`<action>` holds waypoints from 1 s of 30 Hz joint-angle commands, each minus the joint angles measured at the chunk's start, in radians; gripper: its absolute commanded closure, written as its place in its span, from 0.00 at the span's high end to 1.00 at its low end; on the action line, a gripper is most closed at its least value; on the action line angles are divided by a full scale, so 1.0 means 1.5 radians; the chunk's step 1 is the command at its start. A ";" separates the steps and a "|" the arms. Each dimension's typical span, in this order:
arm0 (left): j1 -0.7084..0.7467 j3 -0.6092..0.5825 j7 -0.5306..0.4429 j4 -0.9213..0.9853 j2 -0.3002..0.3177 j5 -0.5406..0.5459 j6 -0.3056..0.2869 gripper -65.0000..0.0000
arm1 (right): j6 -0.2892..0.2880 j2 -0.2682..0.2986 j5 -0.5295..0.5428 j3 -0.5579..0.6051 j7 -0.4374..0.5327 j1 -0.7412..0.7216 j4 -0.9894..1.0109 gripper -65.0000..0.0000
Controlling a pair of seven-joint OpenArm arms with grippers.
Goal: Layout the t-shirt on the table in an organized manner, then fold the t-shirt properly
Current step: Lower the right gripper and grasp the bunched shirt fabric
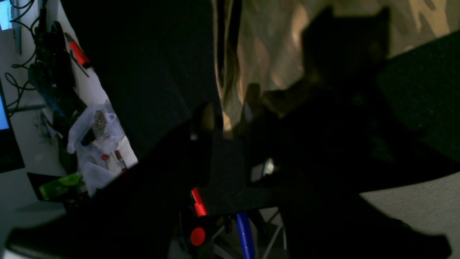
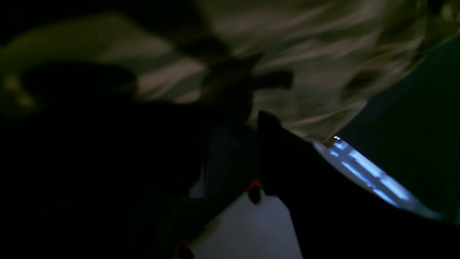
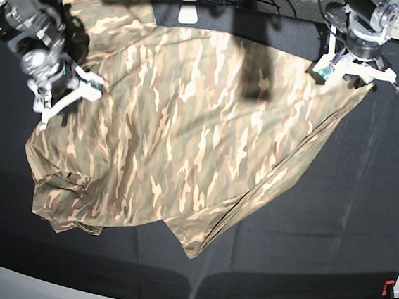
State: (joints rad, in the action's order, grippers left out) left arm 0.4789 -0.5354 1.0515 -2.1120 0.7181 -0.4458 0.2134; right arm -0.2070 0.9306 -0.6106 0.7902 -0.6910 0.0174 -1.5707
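Base: t-shirt (image 3: 187, 134) spans table (image 3: 361, 229), right side bare.

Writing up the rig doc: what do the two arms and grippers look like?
Both arms are black and grey metal with bulky cylindrical joints. Left gripper and right gripper each have white, splayed finger pieces. A small teal marking sits beside the left one. The wrist views are too dark to add detail.

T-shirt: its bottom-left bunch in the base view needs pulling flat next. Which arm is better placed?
Probably the right arm. The right gripper is already over the t-shirt on the side of the bunched cloth, while the left gripper sits at the opposite far corner, across the whole shirt.
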 commanded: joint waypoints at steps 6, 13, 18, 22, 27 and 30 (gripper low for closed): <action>0.002 0.004 -0.006 -0.009 0.007 -0.012 0.008 0.21 | 0.012 0.063 -0.007 -0.002 0.010 -0.012 -0.026 0.34; 0.002 0.004 -0.018 -0.009 0.007 -0.012 0.008 0.21 | 0.018 0.035 0.014 -0.002 0.043 -0.011 -0.026 0.34; 0.002 0.004 -0.018 -0.009 0.007 -0.012 0.008 0.21 | 0.003 0.006 0.015 -0.002 0.047 -0.011 -0.026 0.32; 0.002 0.004 -0.018 -0.009 0.007 -0.012 0.008 0.21 | 0.003 -0.010 0.016 -0.002 0.046 -0.011 -0.026 0.15; 0.002 0.004 -0.018 -0.009 0.007 -0.012 0.008 0.21 | 0.009 -0.052 0.009 -0.002 0.020 -0.023 -0.026 0.00; 0.002 0.004 -0.018 -0.009 0.007 -0.012 0.008 0.21 | 0.035 -0.086 -0.008 -0.002 -0.005 -0.051 -0.031 0.00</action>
State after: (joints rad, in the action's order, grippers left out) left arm 0.4789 -0.5354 1.0290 -2.1120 0.7177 -0.4454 0.2131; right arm -0.1738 0.7837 -0.6022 0.7979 -0.6949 -0.0341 -1.5982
